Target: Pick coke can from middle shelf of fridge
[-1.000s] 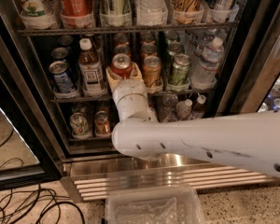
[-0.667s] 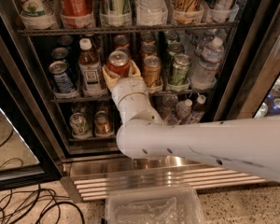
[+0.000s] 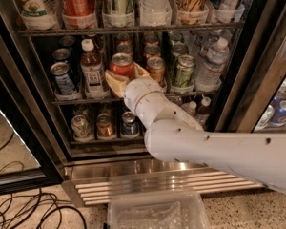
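- Coke can point(image 3: 121, 65) stands upright at the front of the middle shelf point(image 3: 76, 100) in the fridge point(image 3: 229, 94), between a brown bottle point(image 3: 91, 69) on its left and an orange-gold can point(image 3: 156, 69) on its right.
- Gripper point(image 3: 126, 75) reaches into the fridge at that shelf, its tan fingers point(image 3: 115, 84) narrowly parted on either side of the coke can and apparently pressed against it, though the contact is partly hidden.
- White arm point(image 3: 205, 147) crosses the lower rack.
- Clear bin point(image 3: 155, 211) sits on the floor below the grille point(image 3: 157, 185).
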